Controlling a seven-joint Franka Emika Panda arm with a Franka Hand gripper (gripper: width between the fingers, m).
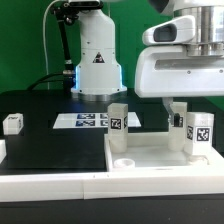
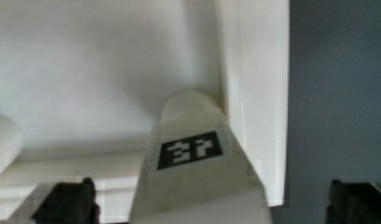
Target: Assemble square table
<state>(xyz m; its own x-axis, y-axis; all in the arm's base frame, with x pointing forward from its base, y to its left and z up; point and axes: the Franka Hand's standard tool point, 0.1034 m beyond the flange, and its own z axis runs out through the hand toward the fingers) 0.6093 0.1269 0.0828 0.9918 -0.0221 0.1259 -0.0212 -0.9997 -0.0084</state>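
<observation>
The white square table top (image 1: 150,165) lies flat at the front of the exterior view's right. Three white tagged legs stand on it: one (image 1: 118,122) near its left corner, one (image 1: 200,131) at the right, and one (image 1: 177,128) just left of that. My gripper (image 1: 177,112) hangs over the leg at the right. In the wrist view that leg (image 2: 190,150) stands between my dark fingers (image 2: 71,203), with a gap on each side. The gripper (image 2: 212,205) is open and holds nothing. A fourth leg (image 1: 12,123) lies on the black table at the far left.
The marker board (image 1: 85,120) lies flat behind the table top, in front of the robot base (image 1: 97,60). A long white rail (image 1: 45,185) runs along the front left. The black table surface (image 1: 35,140) shows between them.
</observation>
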